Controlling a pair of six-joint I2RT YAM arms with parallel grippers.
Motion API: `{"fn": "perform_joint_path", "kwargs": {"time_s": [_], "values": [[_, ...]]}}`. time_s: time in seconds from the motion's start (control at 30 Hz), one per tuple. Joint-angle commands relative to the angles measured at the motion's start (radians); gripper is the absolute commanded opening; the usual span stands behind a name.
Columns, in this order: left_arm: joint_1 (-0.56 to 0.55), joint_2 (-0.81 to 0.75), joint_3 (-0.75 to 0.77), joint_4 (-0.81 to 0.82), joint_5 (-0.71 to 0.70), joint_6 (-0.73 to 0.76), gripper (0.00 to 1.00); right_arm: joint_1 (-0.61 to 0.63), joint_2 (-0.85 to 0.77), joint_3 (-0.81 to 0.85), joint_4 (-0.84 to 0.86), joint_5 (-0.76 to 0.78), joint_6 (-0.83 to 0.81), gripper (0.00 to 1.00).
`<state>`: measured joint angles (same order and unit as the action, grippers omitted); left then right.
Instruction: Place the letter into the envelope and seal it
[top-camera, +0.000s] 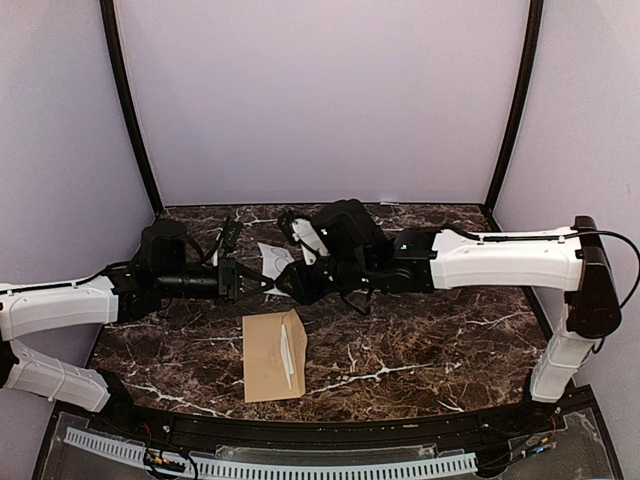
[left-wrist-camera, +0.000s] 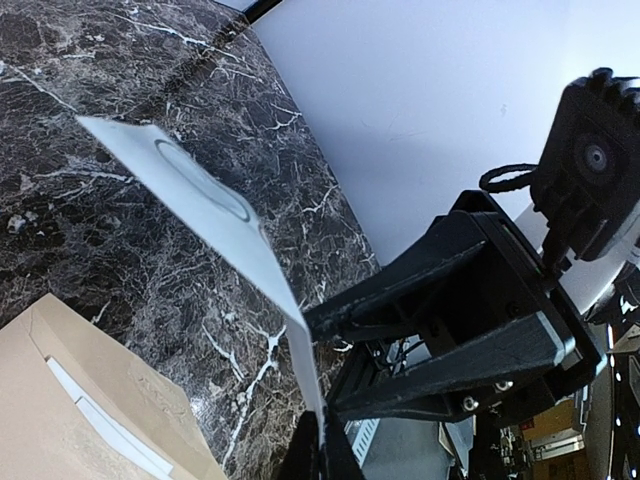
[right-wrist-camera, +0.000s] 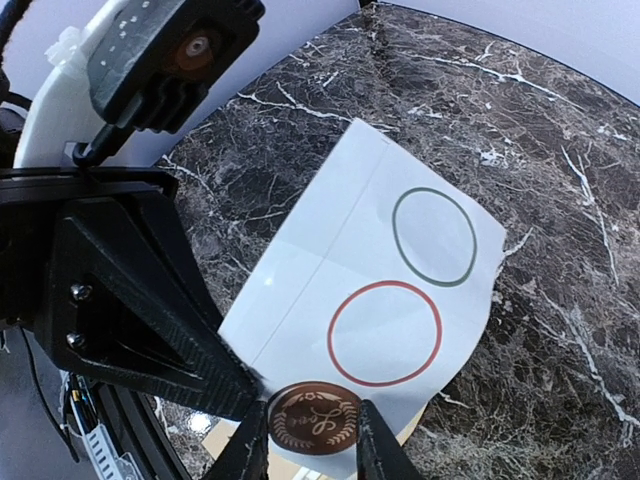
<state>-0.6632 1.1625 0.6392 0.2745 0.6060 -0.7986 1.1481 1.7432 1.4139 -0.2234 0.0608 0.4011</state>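
Observation:
The tan envelope lies flat on the marble near the front, a thin white strip running along it; its corner also shows in the left wrist view. The letter is visible as that white strip in the envelope's opening. Above the table my left gripper is shut on the edge of a white sticker card printed with a green and a red circle. My right gripper faces it, its two fingers pressed against either side of a round brown seal sticker on the card's near end.
Dark marble tabletop ringed by lilac walls with black corner posts. The two arms meet nose to nose over the middle back of the table. A white perforated rail runs along the front edge.

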Motion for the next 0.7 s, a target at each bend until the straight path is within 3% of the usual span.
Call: {"fn": "perform_joint_path", "kwargs": {"time_s": [0.0,0.23,0.57,0.67], "values": [[-0.007,-0.014,0.02,0.029,0.026,-0.001,0.0,0.007,0.021,0.026,-0.006,0.038,-0.001,0.27],[-0.007,-0.014,0.022,0.026,0.024,0.0,0.0,0.009,0.019,0.03,-0.004,0.053,-0.001,0.22],[-0.006,-0.013,0.02,0.015,0.012,0.0,0.0,0.011,0.001,0.003,0.049,0.008,0.003,0.01],[-0.007,-0.012,0.019,0.012,0.009,0.0,0.0,0.011,-0.02,-0.027,0.089,-0.027,0.005,0.0]]}}
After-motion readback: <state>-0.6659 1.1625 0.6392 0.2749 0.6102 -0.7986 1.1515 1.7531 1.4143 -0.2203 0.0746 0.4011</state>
